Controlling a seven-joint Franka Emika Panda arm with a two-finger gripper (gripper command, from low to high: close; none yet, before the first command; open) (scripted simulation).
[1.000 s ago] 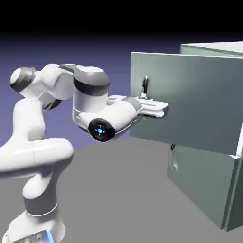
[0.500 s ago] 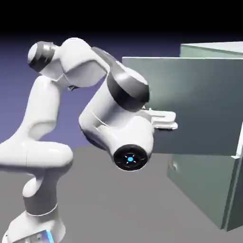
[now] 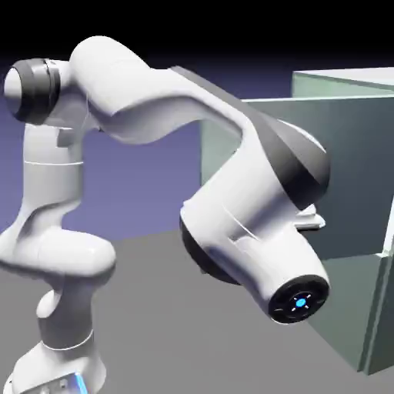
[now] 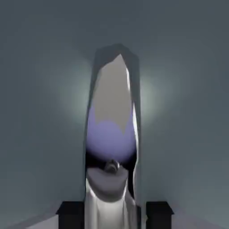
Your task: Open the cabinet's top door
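swinging well out from the cabinet (image 3: 362, 308) at the right of the frame, the top door (image 3: 346, 177) stands wide, its panel facing the camera, so the opening looks largely done; what is left seems only a last bit of swing and letting go. in the hand view the end effector (image 4: 114, 210) is pinching the silver handle (image 4: 112, 134). the arm (image 3: 246, 223) hides it outside.
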